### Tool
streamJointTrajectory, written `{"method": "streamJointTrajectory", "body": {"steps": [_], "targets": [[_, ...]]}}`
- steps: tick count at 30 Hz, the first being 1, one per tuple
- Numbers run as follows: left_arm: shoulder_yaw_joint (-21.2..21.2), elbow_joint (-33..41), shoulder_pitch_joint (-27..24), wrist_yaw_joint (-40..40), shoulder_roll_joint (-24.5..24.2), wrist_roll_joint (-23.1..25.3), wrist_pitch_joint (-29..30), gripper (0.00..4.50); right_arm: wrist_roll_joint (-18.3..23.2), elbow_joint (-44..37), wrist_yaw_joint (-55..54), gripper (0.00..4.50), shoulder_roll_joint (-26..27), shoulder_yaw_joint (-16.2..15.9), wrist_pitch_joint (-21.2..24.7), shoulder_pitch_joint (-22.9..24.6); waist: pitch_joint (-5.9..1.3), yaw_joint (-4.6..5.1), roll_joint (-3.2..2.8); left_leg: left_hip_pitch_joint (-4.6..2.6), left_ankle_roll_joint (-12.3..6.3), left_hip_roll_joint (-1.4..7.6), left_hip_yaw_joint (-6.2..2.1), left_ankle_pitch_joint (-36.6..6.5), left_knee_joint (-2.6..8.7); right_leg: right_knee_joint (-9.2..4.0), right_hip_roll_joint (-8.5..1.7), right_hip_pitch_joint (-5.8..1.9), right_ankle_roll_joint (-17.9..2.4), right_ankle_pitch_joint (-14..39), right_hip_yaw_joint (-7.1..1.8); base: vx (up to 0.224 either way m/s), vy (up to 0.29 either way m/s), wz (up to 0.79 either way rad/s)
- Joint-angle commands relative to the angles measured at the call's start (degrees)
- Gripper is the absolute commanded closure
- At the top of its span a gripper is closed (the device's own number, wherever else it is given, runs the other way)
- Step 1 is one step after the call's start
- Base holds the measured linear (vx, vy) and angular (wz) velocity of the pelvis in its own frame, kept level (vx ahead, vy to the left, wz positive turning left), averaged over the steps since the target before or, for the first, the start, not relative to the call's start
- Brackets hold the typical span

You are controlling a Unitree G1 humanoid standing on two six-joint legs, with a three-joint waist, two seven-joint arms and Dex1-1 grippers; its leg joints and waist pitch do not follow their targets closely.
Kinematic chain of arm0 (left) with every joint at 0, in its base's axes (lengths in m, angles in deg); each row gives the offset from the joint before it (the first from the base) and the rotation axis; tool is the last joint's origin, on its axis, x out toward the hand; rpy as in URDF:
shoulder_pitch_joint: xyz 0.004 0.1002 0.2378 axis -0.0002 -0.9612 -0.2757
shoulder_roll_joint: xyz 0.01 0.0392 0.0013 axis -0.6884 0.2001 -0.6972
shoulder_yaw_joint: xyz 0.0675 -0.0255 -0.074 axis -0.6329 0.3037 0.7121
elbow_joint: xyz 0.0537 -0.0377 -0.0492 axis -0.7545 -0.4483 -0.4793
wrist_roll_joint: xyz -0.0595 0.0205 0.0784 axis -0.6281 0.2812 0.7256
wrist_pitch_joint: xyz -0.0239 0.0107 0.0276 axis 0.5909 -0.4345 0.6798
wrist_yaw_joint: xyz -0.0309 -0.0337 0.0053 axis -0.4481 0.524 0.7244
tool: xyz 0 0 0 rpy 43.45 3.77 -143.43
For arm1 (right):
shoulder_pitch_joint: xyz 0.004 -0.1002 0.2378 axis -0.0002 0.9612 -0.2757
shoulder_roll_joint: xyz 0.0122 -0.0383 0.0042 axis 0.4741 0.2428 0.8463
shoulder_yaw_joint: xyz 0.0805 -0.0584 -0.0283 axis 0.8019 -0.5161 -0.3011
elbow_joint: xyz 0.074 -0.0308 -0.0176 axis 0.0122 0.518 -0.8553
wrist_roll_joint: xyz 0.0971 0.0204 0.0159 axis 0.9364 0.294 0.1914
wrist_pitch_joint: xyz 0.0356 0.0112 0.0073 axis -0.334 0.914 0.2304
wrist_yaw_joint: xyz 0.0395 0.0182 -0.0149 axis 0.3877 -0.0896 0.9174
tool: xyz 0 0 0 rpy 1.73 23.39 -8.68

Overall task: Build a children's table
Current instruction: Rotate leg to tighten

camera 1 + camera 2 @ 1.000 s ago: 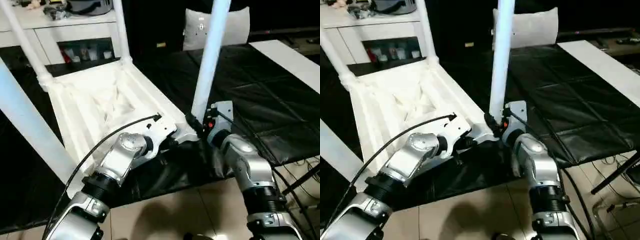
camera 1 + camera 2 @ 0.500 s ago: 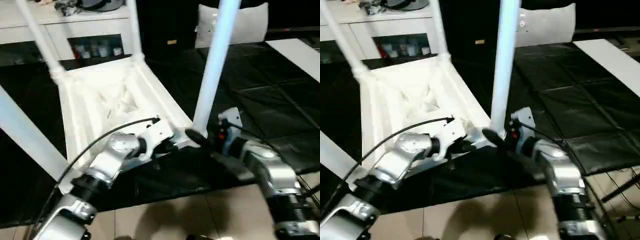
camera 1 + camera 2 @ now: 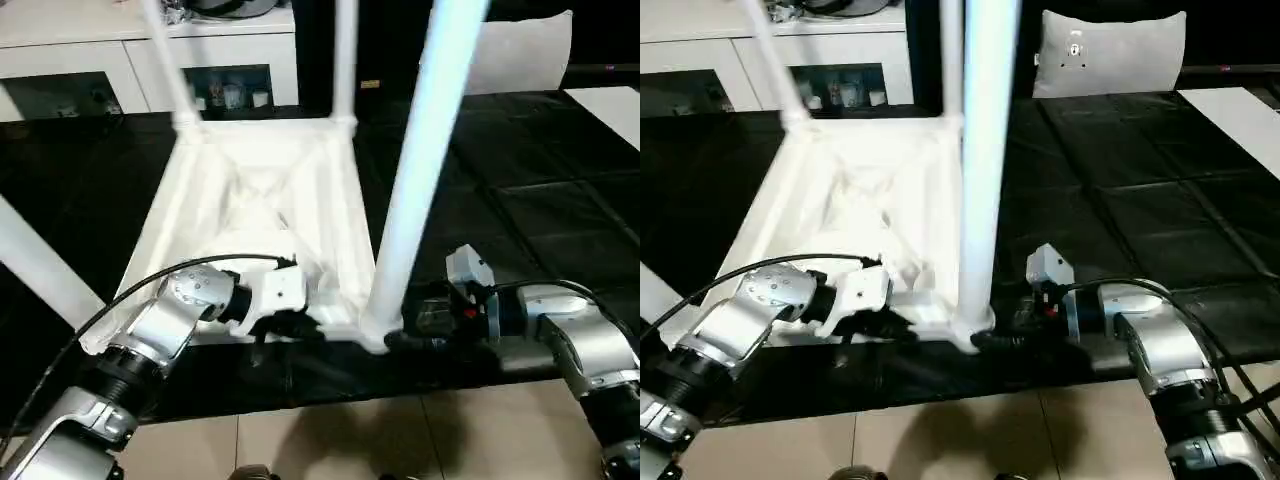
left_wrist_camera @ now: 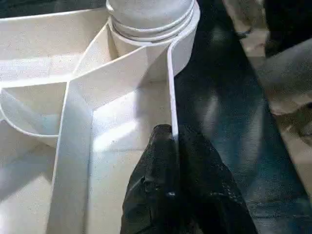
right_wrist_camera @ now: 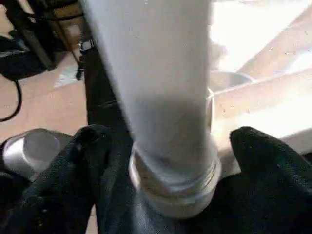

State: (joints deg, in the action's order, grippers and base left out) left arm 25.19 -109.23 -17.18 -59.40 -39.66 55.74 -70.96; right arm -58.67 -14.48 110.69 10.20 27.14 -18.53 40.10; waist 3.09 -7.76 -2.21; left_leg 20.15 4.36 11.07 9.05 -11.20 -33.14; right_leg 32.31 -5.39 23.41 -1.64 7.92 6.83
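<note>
The children's table (image 3: 260,190) lies upside down on the black mat, its ribbed underside up and its white legs standing in the corner sockets. My left gripper (image 4: 173,141) is shut on the thin rim (image 4: 171,87) of the top, at the near edge just left of the near right corner. The near right leg (image 3: 420,170) rises from that corner's socket. My right gripper (image 3: 400,335) is open, with one black finger (image 5: 92,161) on each side of the leg's collar (image 5: 175,185), a small gap showing at the other finger (image 5: 263,156).
A long white cabinet (image 3: 100,50) with glass-fronted openings runs along the back. A white cushion (image 3: 520,55) stands at the back right. Black mats (image 3: 520,200) cover a raised table top to the right, and tiled floor (image 3: 330,440) lies in front of them.
The camera has shifted. My right gripper's fingers have spread apart around the leg's base, and its forearm has swung out to the right. The left gripper keeps its hold on the rim.
</note>
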Motion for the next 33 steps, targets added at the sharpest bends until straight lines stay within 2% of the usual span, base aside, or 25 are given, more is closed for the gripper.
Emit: {"method": "streamJointTrajectory", "body": {"steps": [1,5,9,19,20,21,23,25,27,28,29,30,31,32,33], "targets": [[-2.9,2.52,-0.49,-3.28,-0.05,0.73,-1.62,4.5,1.1,-0.13,1.93,0.49,-0.2,-0.37,-0.24,-0.95,-3.81,0.27,0.9,0.09,-5.66,2.32,0.23,-8.5,3.49,-2.92,-3.51,-3.52,-10.34,17.86,-3.1,0.0,0.0,0.0],[-3.42,2.07,-0.4,-3.86,-0.14,0.63,-2.49,4.5,2.33,0.32,5.4,0.85,-0.08,-1.2,0.32,-1.16,-3.84,-0.24,0.94,0.04,-5.45,2.32,0.26,-8.57,3.46,-2.84,-3.42,-3.44,-10.11,17.93,-3.12,0.0,0.0,0.0],[-3.59,1.59,-0.41,-4.18,-0.09,0.74,-3.07,4.5,3.33,0.55,7.68,1.18,-0.05,-1.88,2.28,-1.34,-3.84,-0.29,1.02,0.2,-5.39,2.25,0.21,-8.58,3.46,-2.98,-3.43,-3.53,-9.54,18.98,-3.03,0.0,0.0,0.0],[-3.45,0.9,-0.59,-3.42,-0.06,1.12,-3.35,4.5,3.22,0.85,9.4,2.0,-0.42,-2.71,3.54,-1.53,-3.77,-0.34,1.19,0.19,-4.74,2.2,0.22,-8.6,3.39,-2.97,-3.42,-3.41,-9.06,20.6,-3.11,0.0,0.0,0.0],[-3.29,0.92,-0.73,-2.99,0.11,1.11,-2.84,4.5,3.3,0.55,9.49,2.08,-0.43,-2.85,3.82,-1.28,-3.75,-0.31,1.34,0.18,-4.72,2.19,0.25,-8.76,3.37,-3.02,-3.41,-3.39,-8.91,20.9,-3.12,0.0,0.0,0.0],[-2.87,1.01,-1.01,-2.0,0.65,0.91,-1.64,4.5,3.5,-0.11,9.46,2.18,-0.42,-3.06,4.25,-0.7,-3.73,-0.37,1.08,0.17,-4.6,2.22,0.2,-8.98,3.38,-3.0,-3.46,-3.34,-8.85,21.3,-3.12,0.0,0.0,0.0],[-1.92,1.5,-1.54,0.58,2.12,0.41,1.18,4.5,4.01,-1.81,8.95,2.29,-0.36,-3.39,5.53,0.71,-3.55,-0.36,1.1,0.11,-4.28,2.19,0.22,-9.89,3.41,-3.29,-3.45,-3.33,-8.38,22.79,-3.08,0.0,0.0,0.0],[-0.58,2.08,-1.62,4.9,4.77,-0.07,5.69,4.5,4.26,-3.05,4.76,2.29,1.06,-2.4,7.07,2.03,-3.4,-0.33,0.82,-0.04,-3.86,2.23,0.26,-11.09,3.52,-3.68,-3.47,-3.22,-7.71,25.0,-3.12,0.0,0.0,0.0],[0.38,2.49,-1.48,8.57,7.15,-0.24,9.16,4.5,3.28,-4.15,-0.98,2.34,2.98,-1.56,8.0,2.87,-3.06,-0.21,1.06,-0.56,-3.14,1.85,0.19,-13.65,3.6,-4.53,-3.45,-2.92,-5.87,30.66,-2.83,0.0,0.0,0.0],[0.38,2.49,-1.48,8.57,7.15,-0.24,9.16,4.5,3.28,-4.15,-0.98,2.36,2.98,-1.56,8.0,2.87,-2.92,0.1,1.12,-0.56,-2.89,1.75,0.2,-14.29,3.61,-4.75,-3.44,-2.86,-5.23,32.17,-2.78,0.0,0.0,0.0],[0.7,2.53,-1.4,9.71,7.91,-0.31,10.08,4.5,2.41,-4.23,-3.26,2.38,3.61,-1.39,7.94,3.0,-2.74,0.55,1.32,-0.17,-2.49,1.31,0.0,-15.24,3.57,-5.08,-3.41,-3.16,-3.43,35.67,-2.38,0.0,0.0,0.0],[1.23,2.76,-1.24,12.23,9.33,-0.04,11.28,4.5,0.18,-3.12,-10.01,2.4,5.9,-0.55,8.28,2.56,-2.67,0.91,1.11,-0.28,-1.8,1.08,-0.06,-15.9,3.49,-5.66,-3.35,-2.91,-1.57,38.49,-2.07,0.0,0.0,0.0],[1.68,2.91,-1.09,14.3,10.54,0.15,12.55,4.5,-1.54,-2.21,-15.4,2.41,7.78,0.13,8.71,2.15,-2.5,1.35,1.05,-0.41,-1.35,0.85,-0.15,-16.55,3.45,-6.03,-3.21,-2.7,-0.78,39.87,-1.75,0.0,0.0,0.0],[2.02,3.0,-0.77,16.15,11.9,0.25,14.48,4.5,-3.1,-1.48,-21.06,2.43,9.9,0.9,9.71,1.67,-2.25,2.54,1.0,-0.53,-0.32,0.5,-0.44,-18.69,3.18,-6.76,-3.0,-2.67,1.08,42.75,-0.69,-0.053,0.007,-0.1],[2.13,2.99,-0.55,17.23,12.75,0.44,15.44,4.5,-3.66,-1.2,-24.16,2.45,11.21,1.44,10.83,1.39,-2.29,3.88,0.89,-0.54,-0.33,0.26,-0.75,-21.02,2.83,-7.71,-2.93,-2.9,3.09,44.34,0.61,-0.053,0.03,-0.17]]}}
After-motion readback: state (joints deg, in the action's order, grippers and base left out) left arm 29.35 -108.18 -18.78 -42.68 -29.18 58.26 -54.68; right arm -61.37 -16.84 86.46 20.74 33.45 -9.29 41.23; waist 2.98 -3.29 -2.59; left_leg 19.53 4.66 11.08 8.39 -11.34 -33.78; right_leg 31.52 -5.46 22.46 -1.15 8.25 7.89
